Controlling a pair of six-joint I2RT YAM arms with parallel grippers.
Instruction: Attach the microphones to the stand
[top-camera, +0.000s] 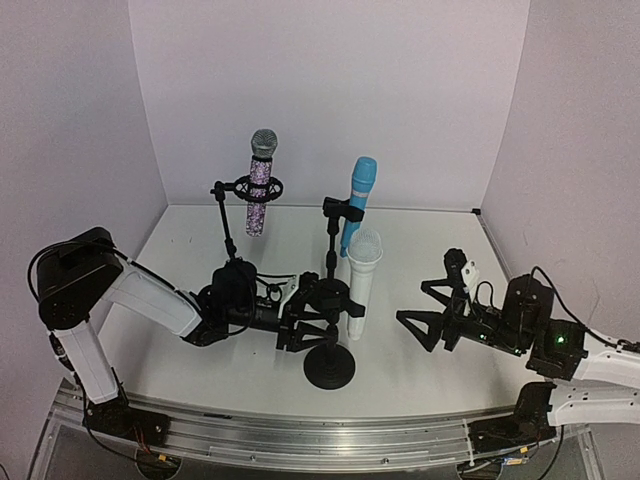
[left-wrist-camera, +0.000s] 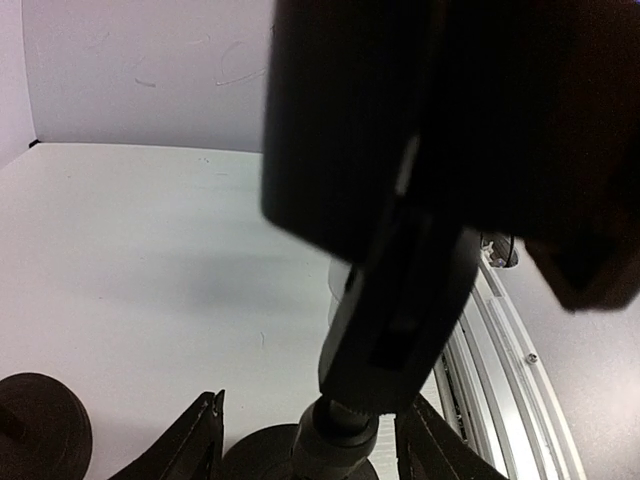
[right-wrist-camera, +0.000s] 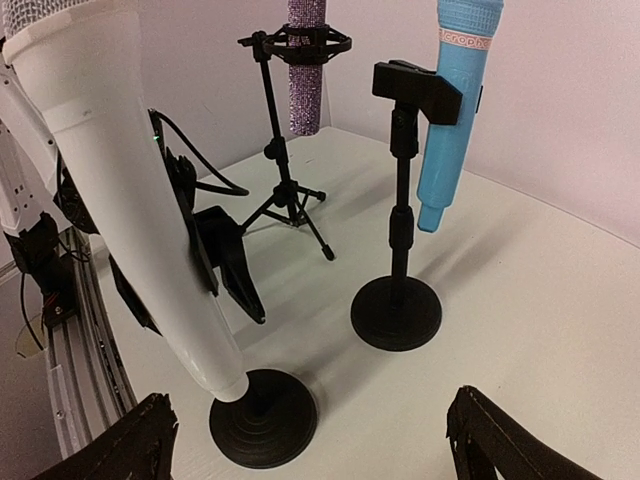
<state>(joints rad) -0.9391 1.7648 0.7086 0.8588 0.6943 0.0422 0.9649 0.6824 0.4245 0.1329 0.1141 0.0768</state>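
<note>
Microphones sit head-up in three holders on the white table (top-camera: 420, 250). The slim white stick microphone with a mesh head (top-camera: 360, 275) leans on the black round-based front stand (top-camera: 329, 368), its tail low over the base.

The left pincer (left-wrist-camera: 315, 440) reaches in from the left. Its fingers (left-wrist-camera: 205, 445) are spread on either side of that stand's black neck, and table shows through the gaps. The white microphone is just to the right of these fingers, but I cannot tell whether it touches them.

The right pincer (right-wrist-camera: 310, 425) is spread wide and pinches nothing, well apart to the right of the white microphone.

Behind, the light blue stick microphone (top-camera: 358, 200) sits clipped on a second round-based stand (right-wrist-camera: 396, 312). The glittery purple-silver microphone (top-camera: 260, 185) stands in the ring mount of a black tripod stand (top-camera: 225, 215).
</note>
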